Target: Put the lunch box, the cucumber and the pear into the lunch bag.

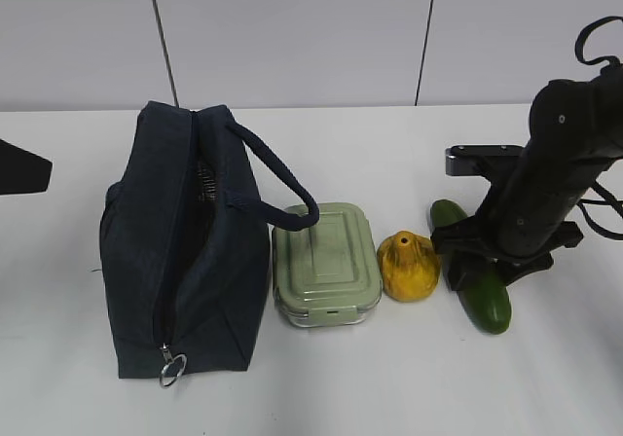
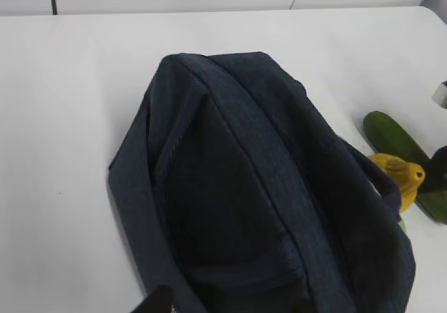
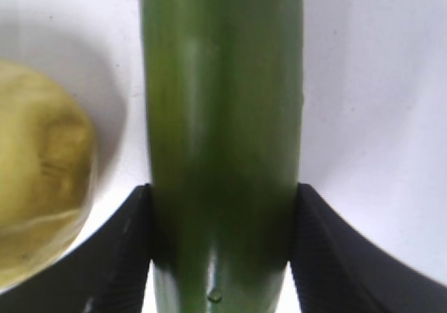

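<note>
Right black end effector (image 1: 484,253) is lowered at the right side, both ridged fingers (image 3: 126,257) pressed against the long dark green cucumber (image 3: 222,138). Left end effector (image 2: 155,301): only a dark tip visible, state unclear.

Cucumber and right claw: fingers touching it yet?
Touching. In the right wrist view both fingers press flush against the cucumber sides, no gap showing either side.

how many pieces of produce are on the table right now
2: a long dark green cucumber at far right, between the right claw's fingers, and a small bumpy yellow pear left of it.
</note>
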`<state>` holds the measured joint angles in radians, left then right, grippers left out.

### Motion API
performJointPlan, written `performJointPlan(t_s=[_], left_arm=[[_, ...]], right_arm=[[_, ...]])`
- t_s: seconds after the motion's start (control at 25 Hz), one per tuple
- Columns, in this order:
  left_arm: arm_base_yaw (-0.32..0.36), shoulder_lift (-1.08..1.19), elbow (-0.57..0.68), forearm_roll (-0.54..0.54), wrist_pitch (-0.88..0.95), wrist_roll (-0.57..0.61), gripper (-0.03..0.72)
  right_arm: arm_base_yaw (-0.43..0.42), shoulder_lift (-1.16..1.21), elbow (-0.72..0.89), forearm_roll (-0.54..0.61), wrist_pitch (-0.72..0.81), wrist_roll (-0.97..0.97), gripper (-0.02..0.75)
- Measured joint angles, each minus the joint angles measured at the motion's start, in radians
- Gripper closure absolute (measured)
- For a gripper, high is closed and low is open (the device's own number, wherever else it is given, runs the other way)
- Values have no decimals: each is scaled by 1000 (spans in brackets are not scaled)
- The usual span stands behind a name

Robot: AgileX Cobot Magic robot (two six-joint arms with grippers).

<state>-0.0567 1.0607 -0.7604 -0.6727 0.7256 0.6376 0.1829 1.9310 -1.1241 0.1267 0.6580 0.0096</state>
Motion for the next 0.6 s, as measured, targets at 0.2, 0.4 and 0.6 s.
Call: performJointPlan(t_s=[0.2, 0.4, 0.6], left_arm=[[0, 9, 0, -52, 53, 59, 377], [-16, 41, 0, -144, 100, 132, 377], [-128, 81, 0, -159, 69, 142, 377]], right_arm=[[0, -21, 0, -27, 2, -1, 340], [0, -84, 0, -113, 2, 45, 342], [0, -137, 0, -142, 9, 62, 342]])
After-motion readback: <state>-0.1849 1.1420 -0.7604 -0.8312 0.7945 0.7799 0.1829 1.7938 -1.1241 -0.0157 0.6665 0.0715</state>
